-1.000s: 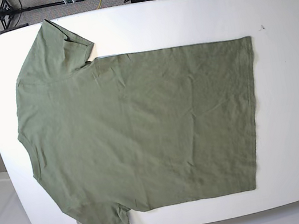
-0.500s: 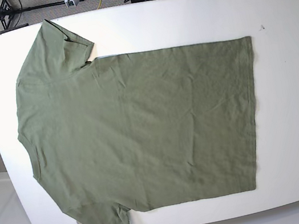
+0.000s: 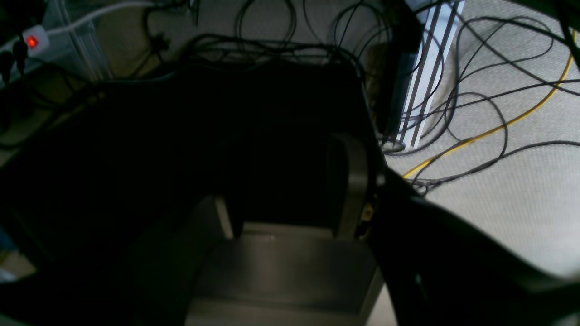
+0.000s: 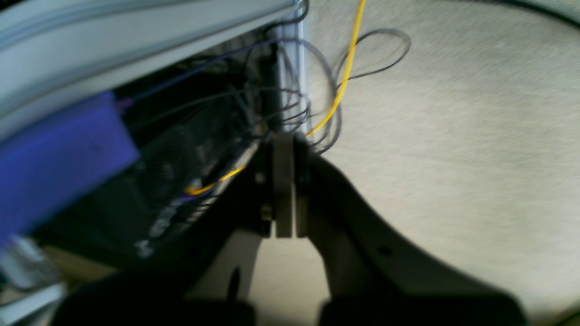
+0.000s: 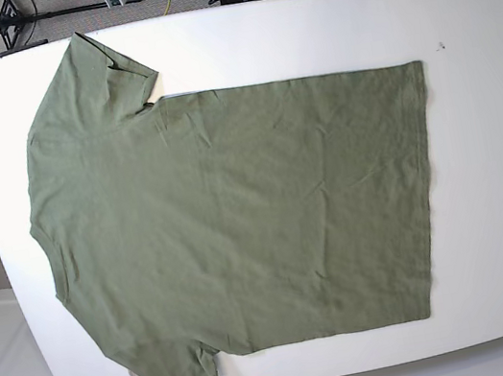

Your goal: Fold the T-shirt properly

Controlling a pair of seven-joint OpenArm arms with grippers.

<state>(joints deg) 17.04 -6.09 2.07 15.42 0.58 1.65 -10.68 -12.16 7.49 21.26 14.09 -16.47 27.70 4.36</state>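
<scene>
Olive-green T-shirt [image 5: 238,220] lies flat, unfolded, on white table [image 5: 490,156]

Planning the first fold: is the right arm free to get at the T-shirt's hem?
Probably yes: the T-shirt lies flat and uncovered on the table. The right gripper, jaws shut, is off the table over carpet.

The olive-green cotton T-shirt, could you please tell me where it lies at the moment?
In the base view, the olive-green cotton T-shirt lies spread flat on the white table, collar toward the left edge and hem toward the right.
</scene>
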